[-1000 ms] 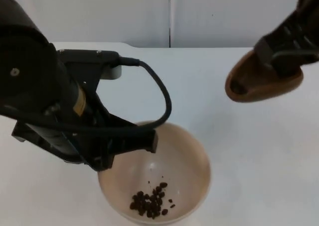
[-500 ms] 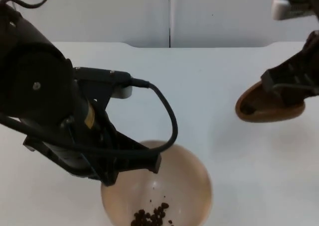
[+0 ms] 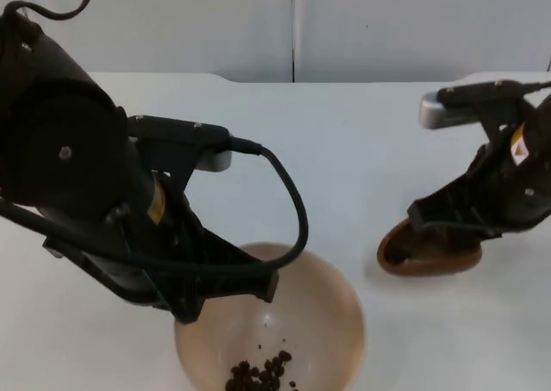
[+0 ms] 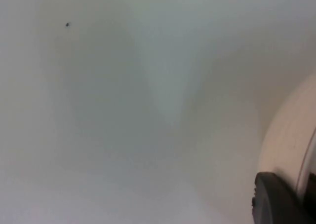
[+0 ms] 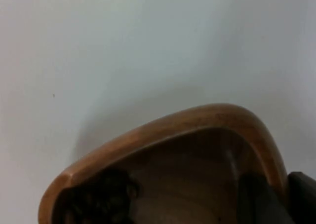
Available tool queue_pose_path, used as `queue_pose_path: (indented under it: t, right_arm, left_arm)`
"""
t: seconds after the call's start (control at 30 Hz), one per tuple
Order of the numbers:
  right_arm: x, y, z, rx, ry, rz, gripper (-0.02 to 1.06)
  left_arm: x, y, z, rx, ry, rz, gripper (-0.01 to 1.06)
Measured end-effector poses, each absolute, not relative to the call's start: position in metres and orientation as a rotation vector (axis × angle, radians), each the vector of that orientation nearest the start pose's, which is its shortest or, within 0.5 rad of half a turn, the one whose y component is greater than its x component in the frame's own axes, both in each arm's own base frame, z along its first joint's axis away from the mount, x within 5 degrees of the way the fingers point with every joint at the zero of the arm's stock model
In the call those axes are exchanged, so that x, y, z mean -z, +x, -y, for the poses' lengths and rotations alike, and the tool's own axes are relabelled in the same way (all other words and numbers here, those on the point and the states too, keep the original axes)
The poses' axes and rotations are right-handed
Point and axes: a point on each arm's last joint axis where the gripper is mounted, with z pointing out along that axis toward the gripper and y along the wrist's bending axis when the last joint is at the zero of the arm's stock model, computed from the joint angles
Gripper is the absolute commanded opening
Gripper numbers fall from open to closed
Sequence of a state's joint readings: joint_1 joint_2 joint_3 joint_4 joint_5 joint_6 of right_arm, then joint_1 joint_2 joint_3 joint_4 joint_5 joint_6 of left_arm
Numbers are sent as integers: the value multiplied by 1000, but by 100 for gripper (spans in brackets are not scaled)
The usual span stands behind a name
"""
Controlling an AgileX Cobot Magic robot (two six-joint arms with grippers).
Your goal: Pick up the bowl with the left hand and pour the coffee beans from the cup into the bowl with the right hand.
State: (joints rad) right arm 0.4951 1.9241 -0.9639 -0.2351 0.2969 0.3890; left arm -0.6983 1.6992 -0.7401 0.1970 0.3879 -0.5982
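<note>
Fingers of our left gripper [image 3: 232, 279] clamp the bowl [image 3: 318, 322] rim, keeping beans [image 3: 258, 375] pooled; right gripper [image 3: 448, 223] pinches the cup [image 3: 426, 251] rim, low over the counter [image 3: 344, 150].

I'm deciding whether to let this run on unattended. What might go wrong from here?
1. The wooden cup, gripped by the right gripper, lies low and tilted by the table with beans still inside; they may spill out.
2. The left gripper holds the bowl by one rim edge; its coffee beans sit at the far side, so it could tip or slip.
</note>
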Motion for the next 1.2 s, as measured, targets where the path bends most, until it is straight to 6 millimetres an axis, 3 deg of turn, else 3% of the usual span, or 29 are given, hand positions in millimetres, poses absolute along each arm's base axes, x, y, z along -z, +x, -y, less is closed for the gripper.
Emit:
queue_pose_path:
  t: [0.4, 0.73, 0.83, 1.0, 1.2]
  right_arm:
    - [-86, 312, -162, -99, -449, -2717, 0]
    - [-84, 312, -163, -106, -449, -2709, 0]
    - [-84, 312, -163, -106, -446, -2710, 0]
    - [-84, 312, -163, -106, -446, -2710, 0]
    - [-84, 312, -163, -106, -446, -2710, 0]
  left_arm:
    - [-135, 222, 174, 115, 463, -2768, 0]
    - [-135, 222, 174, 100, 495, -2754, 1]
    - [-135, 222, 174, 99, 497, -2753, 9]
    - [-135, 222, 174, 99, 497, -2753, 39]
    - [-135, 222, 174, 99, 497, -2753, 56]
